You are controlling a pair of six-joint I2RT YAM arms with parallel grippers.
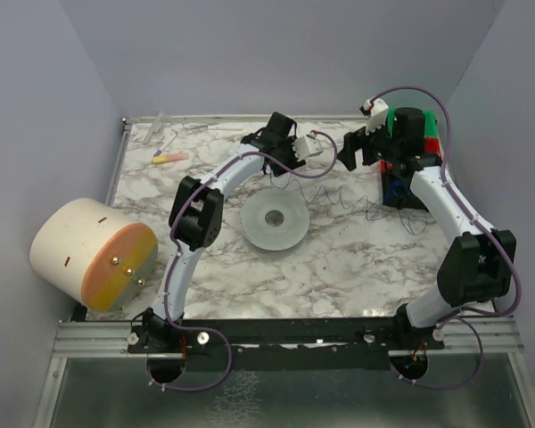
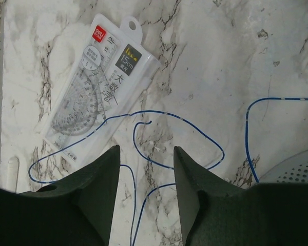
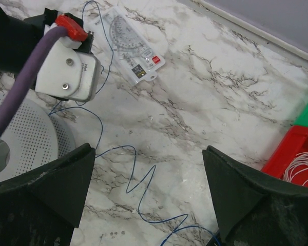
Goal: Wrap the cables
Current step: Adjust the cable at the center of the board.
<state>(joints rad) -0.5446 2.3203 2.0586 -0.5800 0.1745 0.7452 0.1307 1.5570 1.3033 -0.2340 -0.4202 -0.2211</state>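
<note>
While overhead the cables [image 1: 337, 198] are faint squiggles on the counter [image 1: 339, 259], wrist views show blue wire crossing a ruler pack [image 2: 100, 77]; left claw [image 2: 146, 148] and right claw [image 3: 148, 154] both gape, empty.

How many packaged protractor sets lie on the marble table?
1. The clear protractor pack lies just beyond the left gripper, its jaws open, with the thin cable crossing its near edge. Another could be hidden from these views.

1 cable [image 2: 282, 99], 1 ruler pack [image 2: 100, 87], 1 disc [image 1: 275, 220]
</note>
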